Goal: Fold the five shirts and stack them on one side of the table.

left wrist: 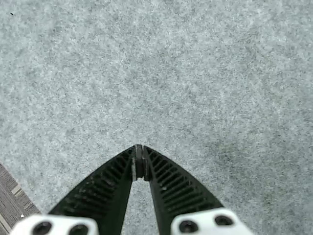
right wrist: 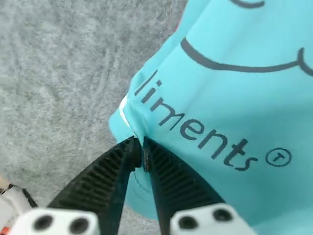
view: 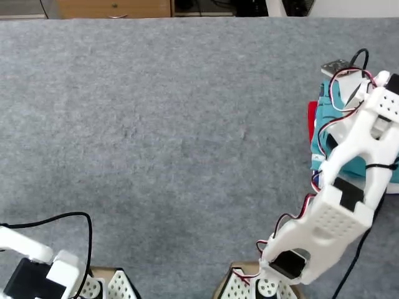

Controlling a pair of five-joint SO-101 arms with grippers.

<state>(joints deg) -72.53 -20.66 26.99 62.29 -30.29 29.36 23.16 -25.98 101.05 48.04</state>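
Left claw (left wrist: 139, 164): shut tight, ribbed black fingers meeting at the tips, nothing between them. It hangs over bare grey felt surface (left wrist: 195, 73), which runs on ahead of the claw and to both sides. A sliver of wood floor (left wrist: 12, 203) shows back behind one finger. From the high view, my left arm (view: 43, 268) sits folded back at the near edge. Right claw (right wrist: 142, 154): also closed to a narrow point, tips together right at the folded edge of the teal shirt (right wrist: 234, 88). More teal shows beneath the gap between the fingers. I cannot tell whether any cloth is caught in the tips. The shirt spreads out ahead of the claw and off to one side, dark print across it. A thin white edge (right wrist: 122, 110) peeks from under the fold just ahead of the tips. Grey felt (right wrist: 58, 73) lies to the other side. High view: my right arm (view: 349, 187) reaches out over the pile. There the teal shirt (view: 324, 134) lies on a red shirt (view: 311, 121), whose edge sticks out from under it.
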